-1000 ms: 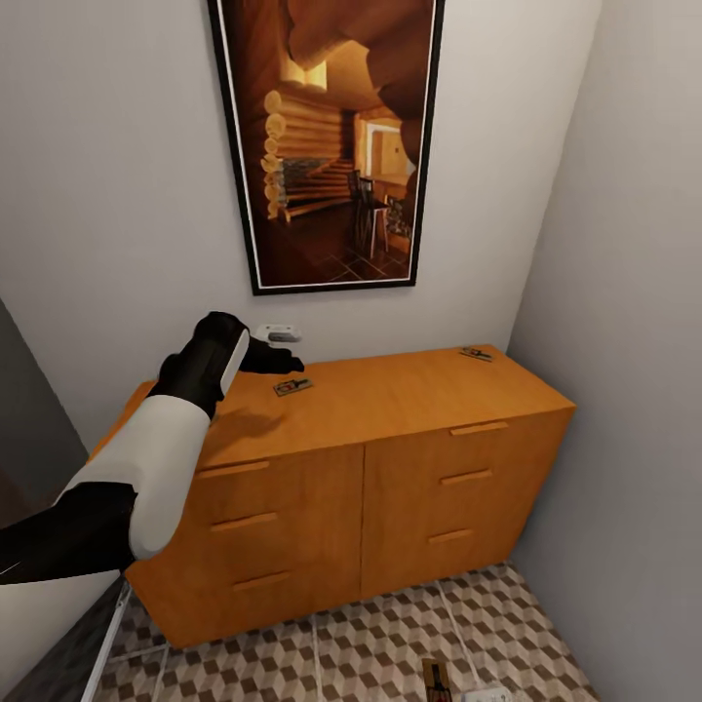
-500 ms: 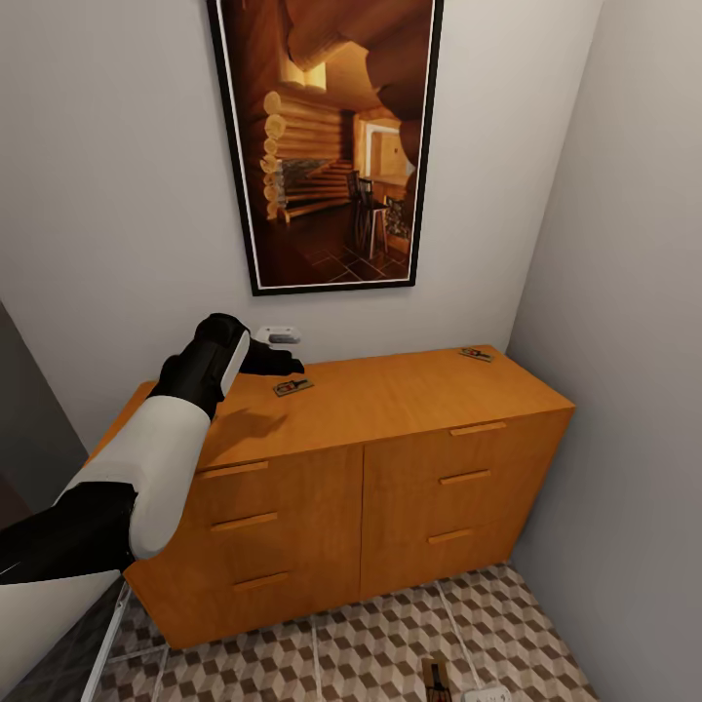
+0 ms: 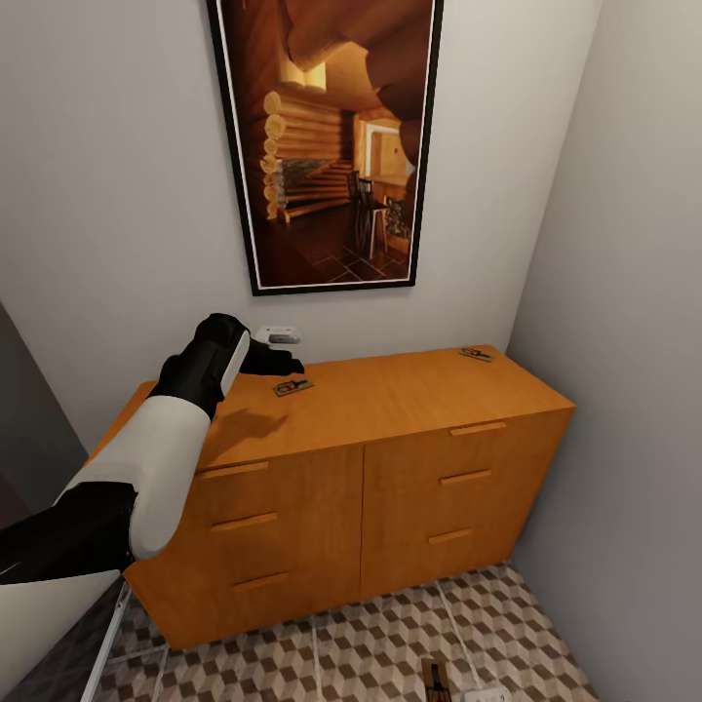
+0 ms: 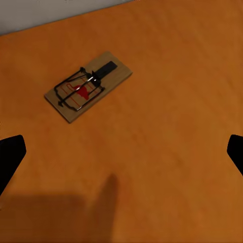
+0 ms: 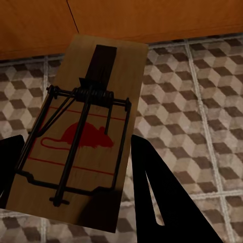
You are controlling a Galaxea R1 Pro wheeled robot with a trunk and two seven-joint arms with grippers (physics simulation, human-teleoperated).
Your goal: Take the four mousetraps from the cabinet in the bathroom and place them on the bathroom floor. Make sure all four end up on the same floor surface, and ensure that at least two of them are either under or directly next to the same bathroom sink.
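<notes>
Right wrist view: mousetrap (image 5: 81, 136) large in frame, pale wood plate, black wire spring and bar, red mouse print. Sits between the two dark fingers (image 5: 162, 197) of the right end effector (image 5: 76, 172), one finger against each long edge, so closed on it and held above the bathroom floor (image 5: 202, 101) with its cube-pattern tiles. Orange-brown cabinet (image 5: 126, 20) front just beyond.

Head view: same held trap's dark end (image 3: 436, 680) poking in at the bottom edge, over the tiles (image 3: 341, 653), next to a small white object (image 3: 485, 695) at the frame edge.

Left wrist view: second mousetrap (image 4: 88, 86) flat on the cabinet top (image 4: 167, 126), lying diagonal, same wood plate, black wire, red print. Left end effector (image 4: 121, 154) spread wide, black fingertips (image 4: 10, 157) at opposite frame edges, gripping nothing. Trap ahead of the fingertips, toward one side, not touching either.

Head view, further out: left end effector (image 3: 278, 363) low over the rear left of the cabinet top (image 3: 390, 395), that trap (image 3: 292, 387) just beside it. Third mousetrap (image 3: 476, 354) well apart at the far right rear corner. Framed picture (image 3: 327, 146) on the wall above.
</notes>
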